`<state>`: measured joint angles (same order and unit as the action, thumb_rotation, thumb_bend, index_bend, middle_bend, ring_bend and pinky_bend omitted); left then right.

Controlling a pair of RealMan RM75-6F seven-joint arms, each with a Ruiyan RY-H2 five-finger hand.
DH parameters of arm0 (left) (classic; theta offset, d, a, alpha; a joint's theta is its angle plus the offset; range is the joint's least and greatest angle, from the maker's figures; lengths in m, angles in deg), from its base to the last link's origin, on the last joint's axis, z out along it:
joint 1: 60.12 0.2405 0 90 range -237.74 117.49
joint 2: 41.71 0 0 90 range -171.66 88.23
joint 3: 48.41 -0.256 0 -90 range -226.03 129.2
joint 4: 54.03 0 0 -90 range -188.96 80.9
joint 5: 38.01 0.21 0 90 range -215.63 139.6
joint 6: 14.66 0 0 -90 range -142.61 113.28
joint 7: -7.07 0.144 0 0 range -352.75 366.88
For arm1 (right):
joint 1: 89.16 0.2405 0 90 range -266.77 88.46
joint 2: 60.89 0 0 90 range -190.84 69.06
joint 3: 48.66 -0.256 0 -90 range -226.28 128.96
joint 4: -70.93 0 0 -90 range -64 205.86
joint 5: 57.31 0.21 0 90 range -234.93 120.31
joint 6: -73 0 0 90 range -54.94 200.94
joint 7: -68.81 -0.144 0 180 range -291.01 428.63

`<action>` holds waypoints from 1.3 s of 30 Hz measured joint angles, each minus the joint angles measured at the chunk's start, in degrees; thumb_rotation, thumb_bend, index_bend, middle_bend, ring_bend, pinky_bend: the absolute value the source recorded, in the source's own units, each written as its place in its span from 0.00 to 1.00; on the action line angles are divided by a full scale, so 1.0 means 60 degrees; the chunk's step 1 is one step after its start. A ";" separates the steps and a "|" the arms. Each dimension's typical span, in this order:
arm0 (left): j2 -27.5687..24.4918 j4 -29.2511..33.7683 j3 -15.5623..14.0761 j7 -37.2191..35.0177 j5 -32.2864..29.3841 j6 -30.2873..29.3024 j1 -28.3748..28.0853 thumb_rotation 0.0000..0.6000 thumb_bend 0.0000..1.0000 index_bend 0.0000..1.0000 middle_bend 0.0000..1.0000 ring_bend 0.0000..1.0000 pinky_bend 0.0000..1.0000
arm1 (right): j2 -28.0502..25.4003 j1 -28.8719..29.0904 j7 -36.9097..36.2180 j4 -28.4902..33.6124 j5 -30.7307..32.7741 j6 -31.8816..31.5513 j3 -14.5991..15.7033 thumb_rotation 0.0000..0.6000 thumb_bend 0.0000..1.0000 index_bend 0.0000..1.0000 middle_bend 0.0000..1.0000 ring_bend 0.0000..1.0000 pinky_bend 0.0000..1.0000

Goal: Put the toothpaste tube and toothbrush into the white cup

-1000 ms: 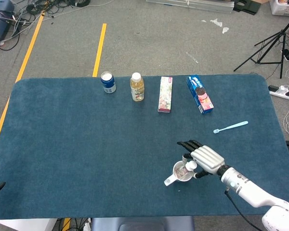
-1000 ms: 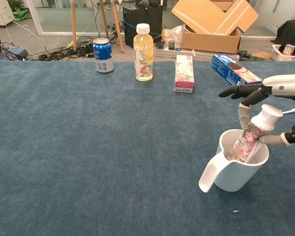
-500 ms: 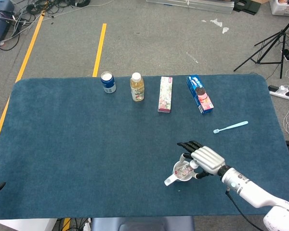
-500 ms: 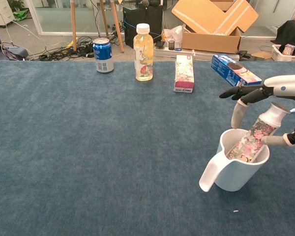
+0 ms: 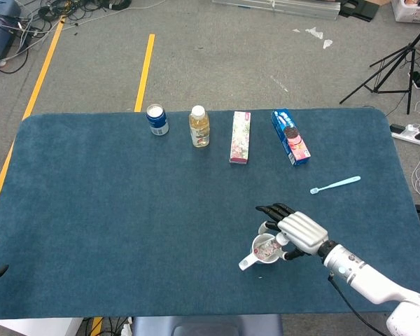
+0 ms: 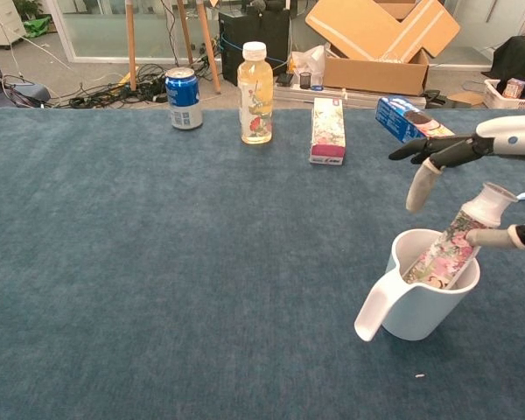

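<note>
The tube (image 6: 452, 249) leans in the cup (image 6: 417, 302) near the counter's (image 5: 91, 210) front edge, cap propped on the rim. The right hand (image 6: 472, 188) hovers above, fingers spread, holding nothing. The toothbrush (image 5: 334, 185) lies toward the right edge, not yet cupped.

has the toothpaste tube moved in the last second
Yes. The toothpaste tube has tipped rightward in the white cup, its cap now leaning over the right rim.
</note>
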<state>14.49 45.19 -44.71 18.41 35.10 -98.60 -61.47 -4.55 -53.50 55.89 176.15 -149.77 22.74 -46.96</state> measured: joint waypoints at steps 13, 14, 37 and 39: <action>0.0019 -0.0036 -0.0022 0.0030 0.0032 0.0018 -0.0011 1.00 0.00 0.39 0.14 0.16 0.17 | -0.0929 -0.0603 0.0277 0.0475 -0.0375 -0.1694 -0.0205 1.00 0.21 0.27 0.01 0.00 0.18; 0.0023 -0.0048 -0.0026 0.0029 0.0044 0.0017 -0.0012 1.00 0.00 0.39 0.14 0.16 0.17 | -0.0921 -0.0698 0.0569 0.0452 -0.0282 -0.1865 -0.0275 1.00 0.21 0.27 0.02 0.01 0.27; 0.0029 -0.0089 -0.0053 -0.0021 0.0077 0.0039 -0.0007 1.00 0.00 0.39 0.14 0.16 0.17 | 0.0513 -0.0867 0.4025 -0.2115 0.4630 -0.1449 -0.1944 1.00 0.23 0.27 0.85 0.90 0.93; 0.0021 -0.0088 -0.0057 -0.0039 0.0091 0.0035 -0.0003 1.00 0.00 0.39 0.14 0.16 0.17 | 0.0658 -0.0666 0.4266 -0.2397 0.5126 -0.1017 -0.1978 1.00 0.23 0.27 0.86 0.91 0.94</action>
<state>14.61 44.66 -45.05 18.18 35.64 -98.39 -61.48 -0.60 -57.50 81.49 161.77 -119.01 16.64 -58.83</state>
